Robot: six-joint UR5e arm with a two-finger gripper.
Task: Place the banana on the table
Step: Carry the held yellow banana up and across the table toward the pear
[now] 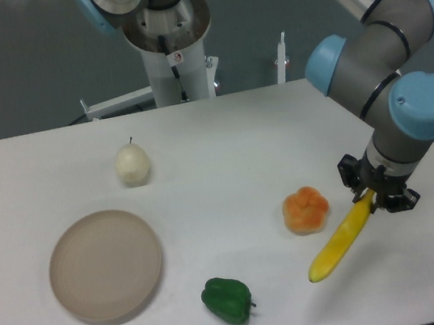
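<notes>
Gripper (367, 199) clenched on the banana's (340, 241) upper end, over the right side of the table (222, 141). Banana slopes down-left, low tip near the tabletop (can't tell if touching). Orange fruit (306, 210) just left of it, green pepper (228, 300) further left near the front edge. Plate (106, 265) and pale fruit (132, 164) well apart, on the left.

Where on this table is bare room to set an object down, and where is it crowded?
Free: the table behind the orange fruit, and the patch between plate, pear and orange fruit. Crowded: front right, around pepper, banana and pincer.
</notes>
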